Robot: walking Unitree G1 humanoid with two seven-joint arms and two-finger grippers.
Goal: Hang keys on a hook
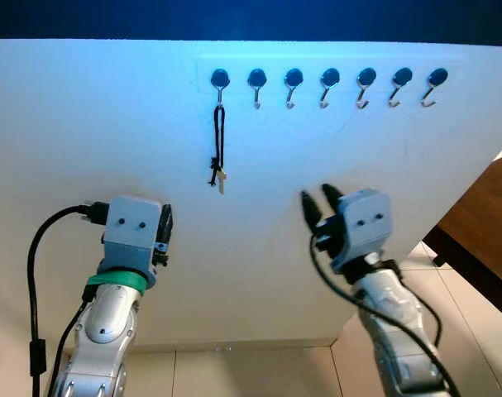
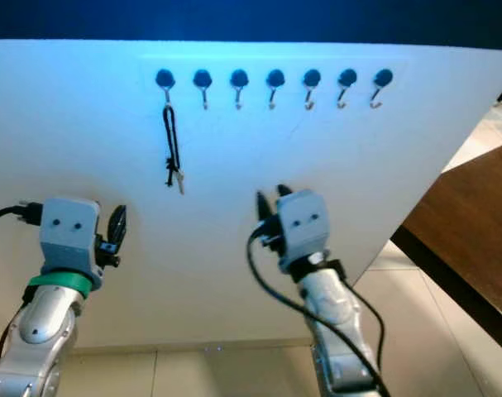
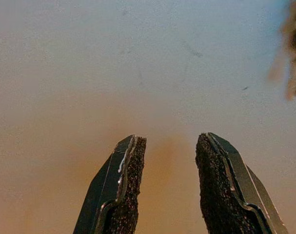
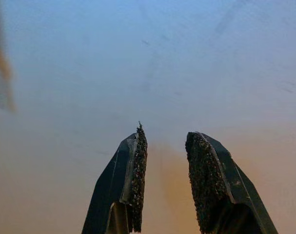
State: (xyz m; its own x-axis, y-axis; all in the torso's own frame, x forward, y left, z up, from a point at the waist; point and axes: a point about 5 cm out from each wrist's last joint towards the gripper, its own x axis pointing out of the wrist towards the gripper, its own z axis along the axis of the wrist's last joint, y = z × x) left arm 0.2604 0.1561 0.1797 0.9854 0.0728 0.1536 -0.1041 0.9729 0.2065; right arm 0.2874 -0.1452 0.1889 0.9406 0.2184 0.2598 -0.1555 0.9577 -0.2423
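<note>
white wall [image 1: 85, 124]: keys [image 1: 218, 176] on black loop hang from leftmost hook [image 1: 220, 81]; left gripper [image 3: 169, 146] and right gripper [image 4: 165, 141] apart.

seven hooks [image 1: 329, 86], one keys [image 1: 218, 175], two hands [image 1: 318, 198]

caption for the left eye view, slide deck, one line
Keys hang by a black loop from the leftmost hook of seven on a white wall; both grippers, left and right, open below.

a small key [image 1: 221, 179] on a black cord loop [image 1: 219, 132] is hung from the leftmost hook [image 1: 220, 81] of a row of seven on the white wall, hanging straight down against the wall.
</note>
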